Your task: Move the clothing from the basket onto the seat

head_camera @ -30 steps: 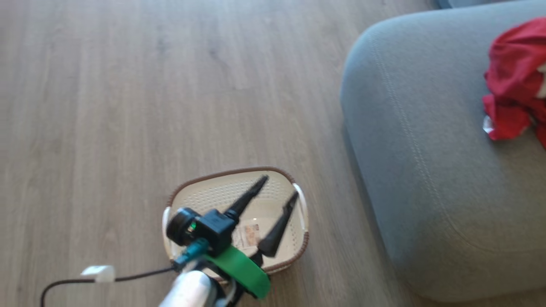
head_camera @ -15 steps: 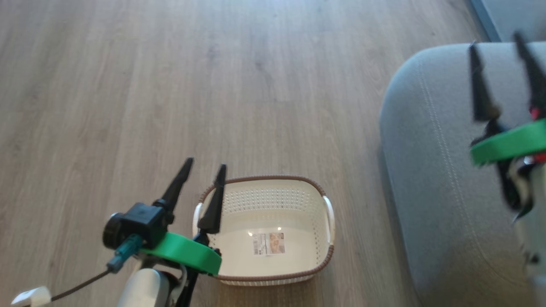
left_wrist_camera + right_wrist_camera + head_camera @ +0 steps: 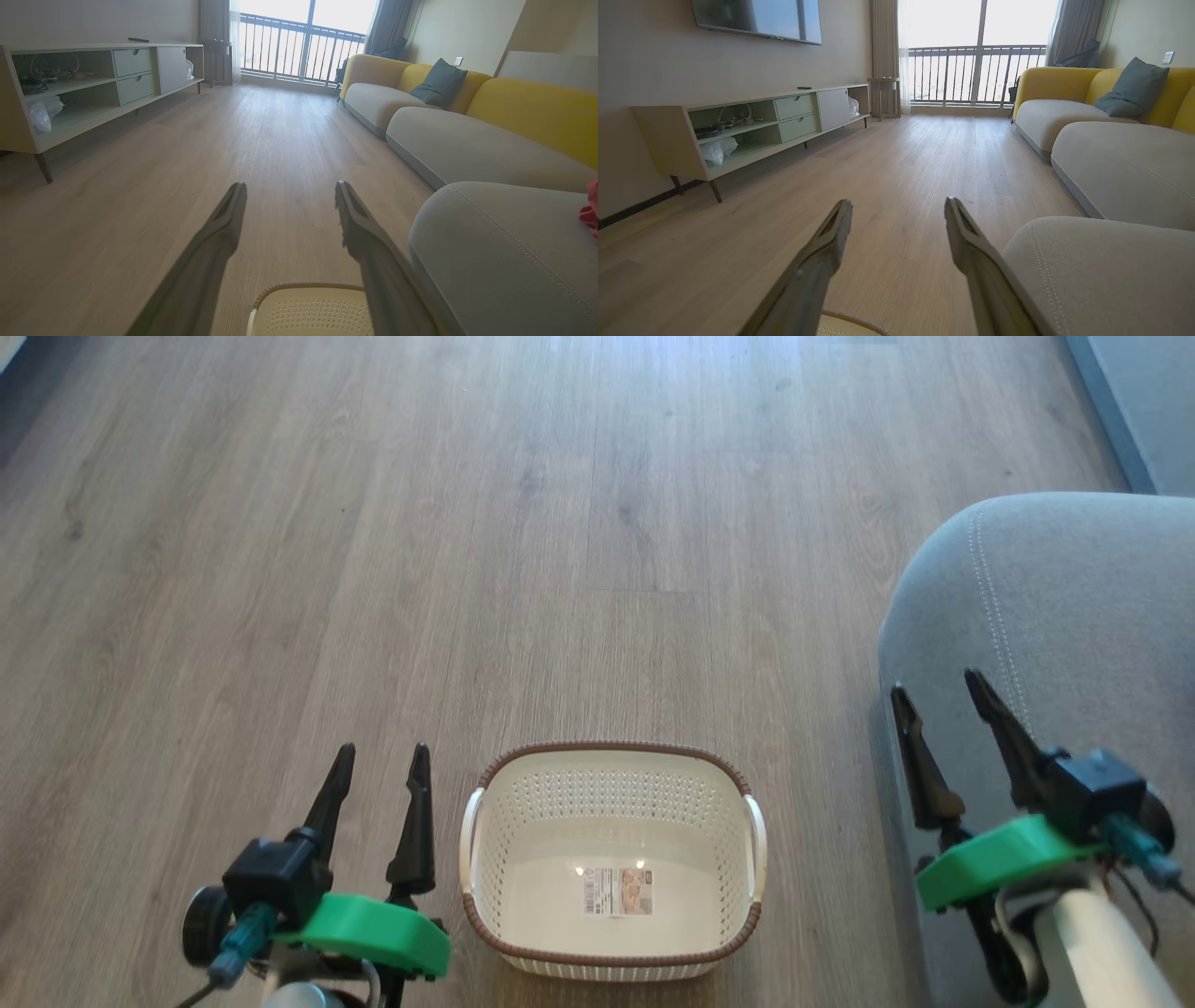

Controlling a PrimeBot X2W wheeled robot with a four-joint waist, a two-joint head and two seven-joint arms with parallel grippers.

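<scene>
The cream basket (image 3: 611,793) stands on the wood floor, holding nothing but a barcode sticker (image 3: 617,891). My left gripper (image 3: 383,761) hangs open just left of it, fingers pointing up the view. At the lower right my right gripper (image 3: 938,691) is open too, over the rounded corner of the grey seat (image 3: 1055,607). In the left wrist view a sliver of red clothing (image 3: 591,213) lies on the seat (image 3: 504,252) at the right edge, and the basket rim (image 3: 308,285) shows between my left gripper (image 3: 289,187) fingers. The right wrist view has my right gripper (image 3: 899,205) above the floor beside the seat (image 3: 1106,270).
A long sofa with grey cushions (image 3: 458,144) and yellow backs (image 3: 532,105) runs along the right. A low TV cabinet (image 3: 752,126) lines the left wall. A balcony door (image 3: 976,70) closes the far end. Wood floor (image 3: 467,551) stretches between them.
The head camera has swung left, so the seat and clothing slid out to the right. My left gripper has moved off the basket to its left. My right gripper has come down to the lower right.
</scene>
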